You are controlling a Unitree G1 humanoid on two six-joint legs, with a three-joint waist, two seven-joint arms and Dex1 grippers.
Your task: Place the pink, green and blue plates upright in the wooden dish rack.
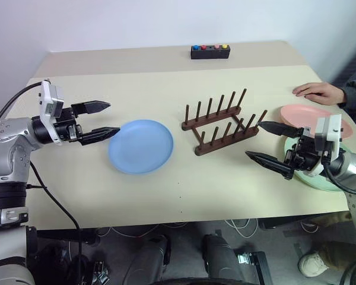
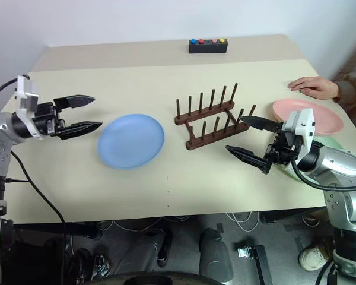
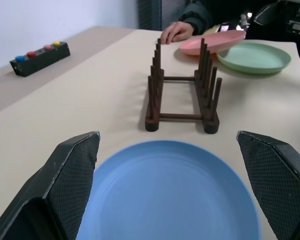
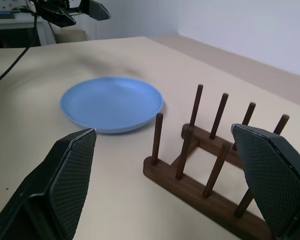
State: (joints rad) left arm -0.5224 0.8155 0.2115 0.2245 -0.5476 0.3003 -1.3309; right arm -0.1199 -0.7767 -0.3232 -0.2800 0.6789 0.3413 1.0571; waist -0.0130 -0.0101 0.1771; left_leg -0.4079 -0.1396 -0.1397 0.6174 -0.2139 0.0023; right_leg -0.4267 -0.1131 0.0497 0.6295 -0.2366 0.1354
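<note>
- Left pincer [image 1: 107,120] hovers level over the counter [image 1: 166,83], fingers spread wide and holding nothing, aimed at the blue plate [image 1: 140,146] just beside it.
- Right pincer [image 1: 272,144] is likewise wide open and empty — pointing at the wooden dish rack [image 1: 222,122].
- The rack stands empty mid-counter, with bare surface around it.
- Pink plate [image 1: 308,114] and green plate [image 3: 254,57] lie near the right edge, beside a person's hand [image 1: 317,91].

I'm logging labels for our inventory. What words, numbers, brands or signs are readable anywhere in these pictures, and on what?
None can be read.
Black box with coloured buttons: no visible lettering.
Wooden rack: bare wood, no marks.
Blue plate, pink plate, green plate: plain, no print.
</note>
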